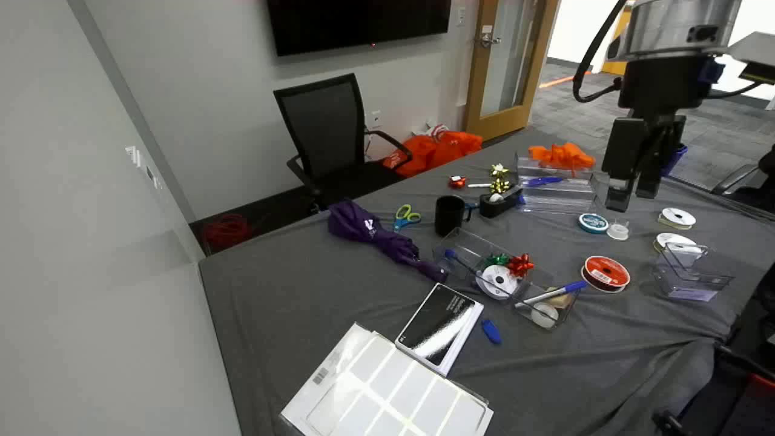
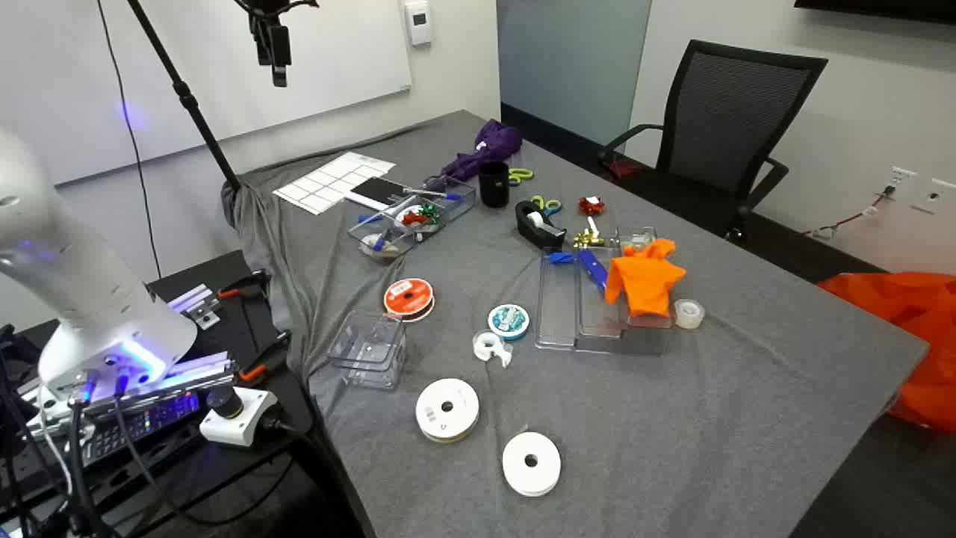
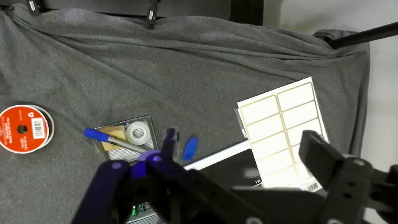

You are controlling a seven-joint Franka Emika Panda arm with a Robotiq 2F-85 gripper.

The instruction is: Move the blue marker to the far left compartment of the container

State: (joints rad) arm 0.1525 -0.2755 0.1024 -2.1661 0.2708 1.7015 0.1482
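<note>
A blue-capped marker with a pale barrel (image 1: 552, 293) lies slanted across one end compartment of a clear plastic divided container (image 1: 471, 244); the marker (image 3: 115, 141) and part of the container (image 3: 122, 154) also show in the wrist view. A second blue-tipped pen (image 1: 465, 264) lies in the opposite end compartment. A larger clear tray with long compartments (image 2: 556, 317) stands further along the table; I cannot tell which is meant. No white ribbed tray shows. My gripper (image 3: 240, 135) is open and empty, high above the table, over a label sheet and a box. It hangs in an exterior view (image 1: 633, 194).
White label sheet (image 3: 279, 124), black-and-white box (image 3: 230, 168) and blue oval piece (image 3: 190, 148) lie beside the container. A black mug (image 1: 449, 215), tape dispenser (image 2: 538, 228), purple umbrella (image 1: 375, 236), red spool (image 1: 605, 272) and several white spools (image 2: 448, 409) stand around. Orange cloth (image 2: 644, 280) covers part of the larger tray.
</note>
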